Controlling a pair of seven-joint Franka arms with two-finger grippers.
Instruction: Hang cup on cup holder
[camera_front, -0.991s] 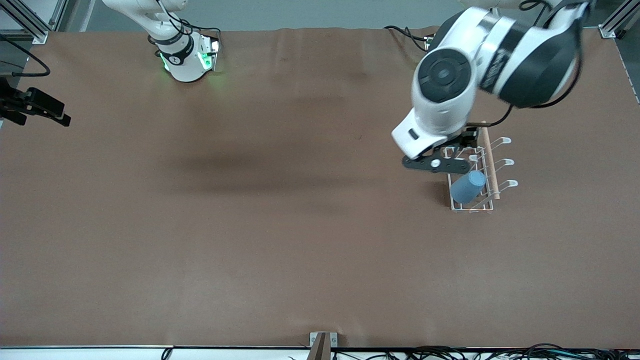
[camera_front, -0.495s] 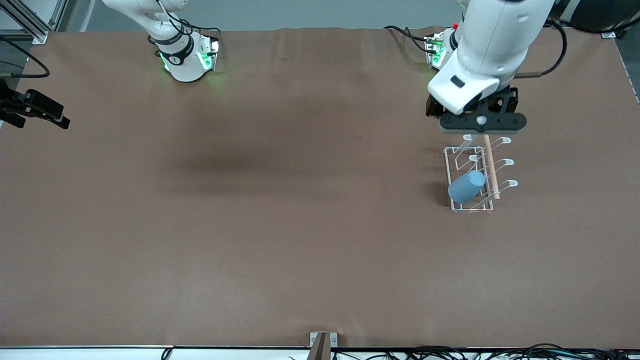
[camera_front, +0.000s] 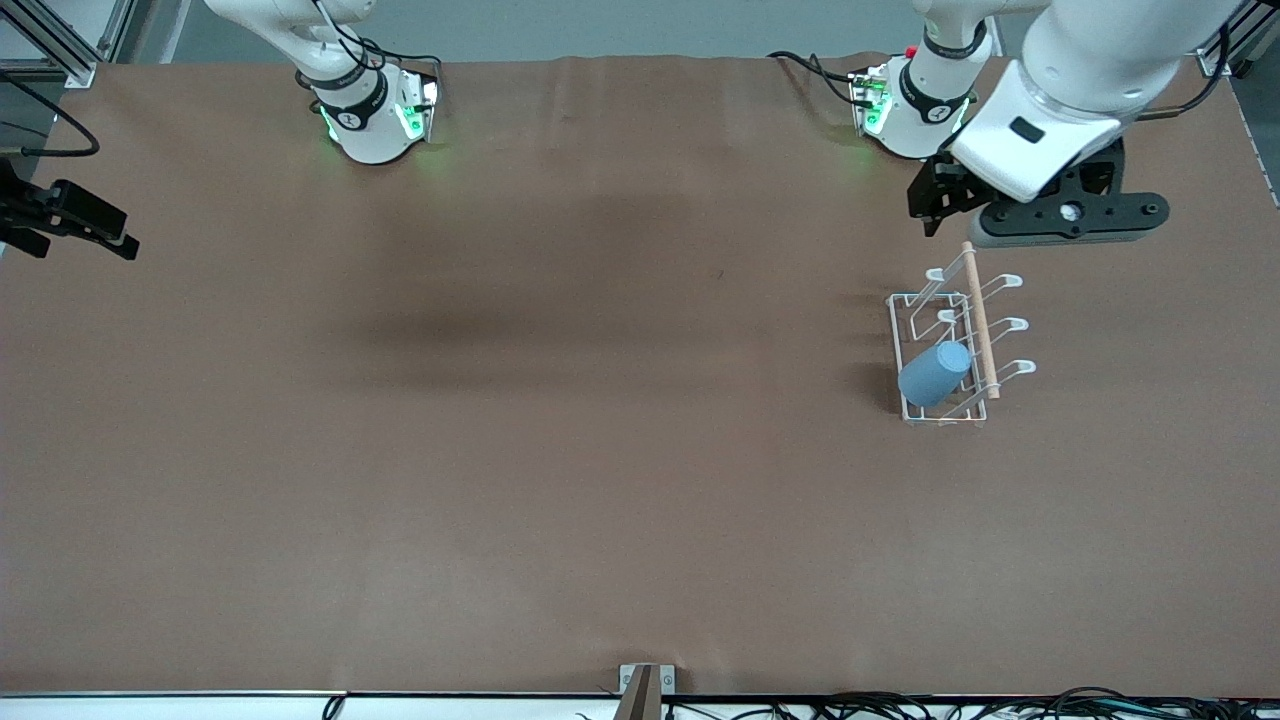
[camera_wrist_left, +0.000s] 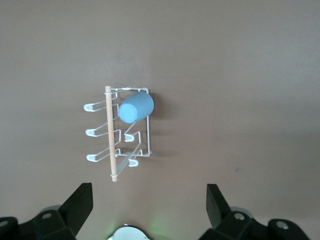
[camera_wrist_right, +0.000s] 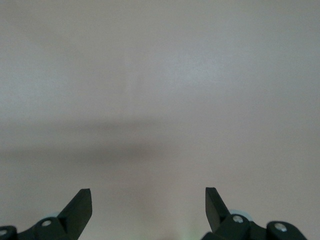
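Note:
The light-blue cup (camera_front: 935, 373) hangs mouth-down and tilted on a prong of the white wire cup holder (camera_front: 980, 322), at the holder's end nearest the front camera. In the left wrist view the cup (camera_wrist_left: 136, 107) and the cup holder (camera_wrist_left: 110, 135) with its wooden rod show whole. My left gripper (camera_front: 1065, 225) is open and empty, up in the air over the table between the holder and the left arm's base; its jaws stand wide apart in the left wrist view (camera_wrist_left: 147, 192). My right gripper (camera_wrist_right: 148, 196) is open and empty over a bare surface.
The brown table cover (camera_front: 560, 420) spreads wide with nothing else on it. The right arm's base (camera_front: 370, 115) and the left arm's base (camera_front: 910, 110) stand along the table's back edge. A black fixture (camera_front: 70, 215) sits at the right arm's end.
My left gripper has risen and moved away from the cup holder toward the left arm's base. The cup stays hung on the holder. The right arm has not moved.

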